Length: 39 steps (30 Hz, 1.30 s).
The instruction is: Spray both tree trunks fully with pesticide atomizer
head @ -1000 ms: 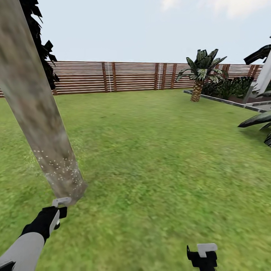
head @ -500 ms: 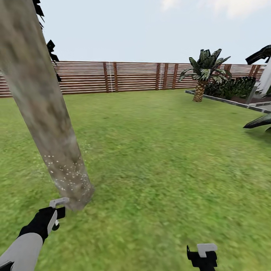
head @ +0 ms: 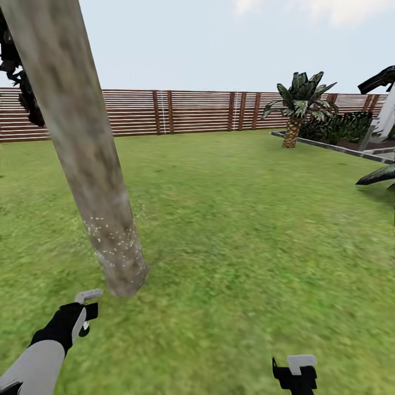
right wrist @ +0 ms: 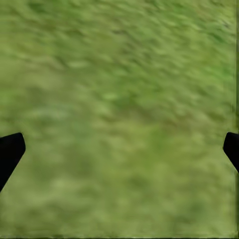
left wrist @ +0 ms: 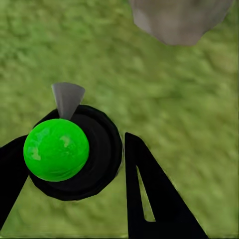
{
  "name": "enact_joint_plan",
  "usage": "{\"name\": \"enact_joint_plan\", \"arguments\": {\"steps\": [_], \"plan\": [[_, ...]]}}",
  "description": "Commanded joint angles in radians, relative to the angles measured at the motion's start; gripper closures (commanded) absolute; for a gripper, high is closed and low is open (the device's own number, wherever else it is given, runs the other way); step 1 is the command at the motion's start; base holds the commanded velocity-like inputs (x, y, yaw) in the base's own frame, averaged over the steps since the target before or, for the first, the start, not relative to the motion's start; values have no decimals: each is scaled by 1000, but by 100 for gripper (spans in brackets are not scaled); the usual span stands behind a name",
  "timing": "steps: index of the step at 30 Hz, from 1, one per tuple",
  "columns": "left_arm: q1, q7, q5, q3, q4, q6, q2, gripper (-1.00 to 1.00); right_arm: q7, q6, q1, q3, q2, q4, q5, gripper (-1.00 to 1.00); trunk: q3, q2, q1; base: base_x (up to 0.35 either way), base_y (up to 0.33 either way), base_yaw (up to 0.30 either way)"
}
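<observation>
Garden setting: green lawn (head: 236, 230) across the frame, brown slatted fence (head: 197, 112) along the back, pale sky above. A small palm (head: 293, 109) stands upper right by a grey kerb.

Pesticide atomizer (left wrist: 69, 152): in the left wrist view, a black round body with a bright green ball on top and a grey cone nozzle, clasped between the two black fingers of the left gripper (left wrist: 74, 169). In the head view the left gripper (head: 82, 312) sits at lower left, the atomizer's pale nozzle aimed at the trunk base just beyond it.

Tree trunk (head: 82, 142): thick, mottled grey-brown, leaning from upper left down to left of centre. White pesticide specks (head: 112, 241) dot its lower part; coverage higher up looks bare, though blur makes that uncertain.

Right gripper (head: 294, 373) at bottom right, fingers spread wide over grass, holding nothing.
</observation>
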Motion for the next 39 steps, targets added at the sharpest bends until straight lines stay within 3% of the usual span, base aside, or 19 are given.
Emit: {"name": "enact_joint_plan", "arguments": {"steps": [1,3,6,10,12,13,14,16,17,19,20,21,25,26,27,33,37,38,39], "plan": [[0,-1,-6,3,1,-6,-2,100,-4,-3,-1,-8,0,1,11,-100,-1,0,-1,-341,2,0],[6,-1,-8,3,2,-49,-9,100,-4,-3,-1,-8,0,1,11,-100,-1,0,-1,-342,1,0],[19,-3,-13,-4,1,-74,-41,100,-4,-3,-1,-8,0,1,11,-100,-1,0,-1,-343,0,0],[28,-4,-14,-104,2,-78,-58,100,-1,-3,-1,-7,0,1,16,-100,-1,0,-1,-344,0,0],[55,-17,-15,-154,-7,-81,-57,100,1,-3,-1,-3,0,-1,45,-100,-1,0,-1,-344,0,0],[69,-45,-16,-202,-8,-82,-53,100,2,-2,-1,7,1,-2,74,-100,-1,0,-1,-344,0,0],[93,-111,-16,-293,-5,-84,-45,100,4,0,-1,34,4,-6,130,-100,-1,0,-1,-344,0,0],[114,-211,-18,-434,-2,-138,-31,100,21,5,-2,80,22,-30,234,-100,-1,0,-1,-344,0,0],[117,-239,-19,-481,1,-169,-27,100,48,12,-2,91,33,-54,277,-100,-1,0,-1,-344,0,0],[122,-344,-48,-600,7,-228,-1,100,215,79,-2,106,51,-155,397,-100,-1,0,-1,-344,0,0],[123,-435,-85,-654,9,-251,14,100,359,140,-2,110,55,-219,434,-100,-1,0,-1,-344,0,0],[123,-508,-108,-675,10,-275,21,100,467,173,-3,110,56,-263,448,-100,-1,0,-1,-344,0,0],[120,-800,-184,-698,5,-370,45,100,833,209,-32,112,47,-381,465,-100,-1,0,-1,-287,0,0],[118,-877,-221,-697,-2,-378,46,100,928,211,-45,112,46,-416,466,-100,-1,0,-1,-73,0,0],[116,-915,-243,-698,-5,-380,44,100,974,212,-51,112,46,-452,466,-100,-1,0,-1,-30,0,0],[114,-941,-319,-704,-7,-382,34,100,1005,212,-54,111,53,-492,464,-100,-1,0,-1,-5,0,0],[116,-941,-330,-707,-7,-381,24,100,1004,213,-54,112,67,-495,461,-100,-1,0,-1,0,0,0],[117,-940,-331,-714,-7,-381,22,100,1005,212,-54,112,72,-495,460,100,-1,0,-1,0,0,0],[117,-940,-332,-722,-7,-380,20,100,1005,211,-54,112,76,-494,459,100,-1,0,-1,0,0,0]]}}
